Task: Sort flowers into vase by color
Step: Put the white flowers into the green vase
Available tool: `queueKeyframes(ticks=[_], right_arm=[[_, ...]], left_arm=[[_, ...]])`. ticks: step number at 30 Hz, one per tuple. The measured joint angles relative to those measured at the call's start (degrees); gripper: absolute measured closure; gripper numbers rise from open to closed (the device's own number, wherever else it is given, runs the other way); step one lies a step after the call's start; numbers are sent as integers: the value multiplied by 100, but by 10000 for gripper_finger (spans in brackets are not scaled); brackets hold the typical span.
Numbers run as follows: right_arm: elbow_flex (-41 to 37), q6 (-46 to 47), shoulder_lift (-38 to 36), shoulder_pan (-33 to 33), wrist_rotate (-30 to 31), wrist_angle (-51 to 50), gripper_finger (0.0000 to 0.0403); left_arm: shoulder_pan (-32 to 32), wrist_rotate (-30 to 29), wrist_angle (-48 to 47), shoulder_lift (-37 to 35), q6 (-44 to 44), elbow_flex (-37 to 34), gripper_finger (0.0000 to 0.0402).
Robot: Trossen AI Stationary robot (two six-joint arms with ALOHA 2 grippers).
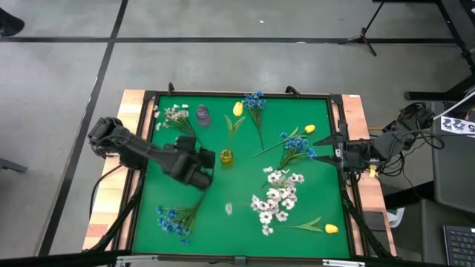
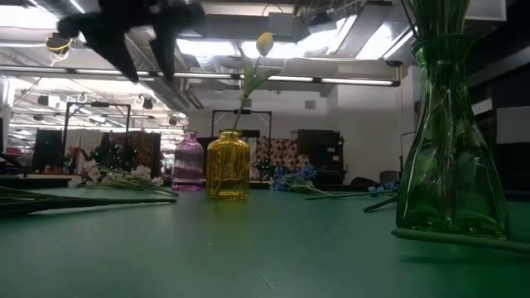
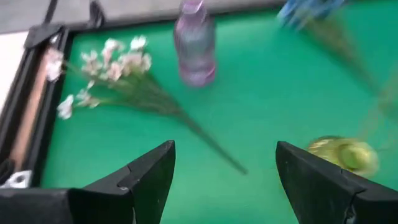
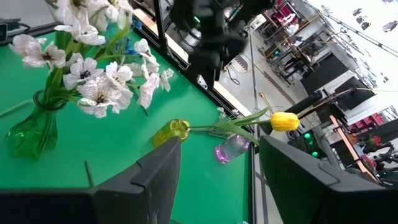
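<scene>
A yellow vase (image 1: 226, 156) mid-table holds a yellow tulip (image 1: 237, 109); a purple vase (image 1: 202, 115) stands empty behind it. White flowers (image 1: 276, 196) stand in a green glass vase (image 4: 31, 134). A white sprig (image 1: 176, 115), blue sprigs (image 1: 254, 100) (image 1: 297, 144) (image 1: 174, 219) and yellow tulips (image 1: 309, 128) (image 1: 330, 228) lie flat on the mat. My left gripper (image 3: 224, 180) hangs open and empty above the mat just left of the yellow vase, facing the white sprig (image 3: 118, 74) and the purple vase (image 3: 194, 43). My right gripper (image 4: 217, 180) waits open at the table's right edge.
A black frame (image 1: 148, 148) rims the green mat, with wooden table strips outside it. The green vase (image 2: 451, 149) stands tall close to the low camera. Bare mat lies in the near middle between the blue sprig and the white bouquet.
</scene>
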Motion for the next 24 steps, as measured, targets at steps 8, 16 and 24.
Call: queueKeyframes(ticks=[8,16,24], right_arm=[[0,126,0,0,0,-326,185],[0,175,0,-2,4,-403,185],[0,177,0,-2,2,-401,185]], left_arm=[[1134,595,537,-620,1563,-57,130],[2123,1275,1483,-1624,1731,-455,130],[2760,2828,3275,-2025,1410,-2187,130]])
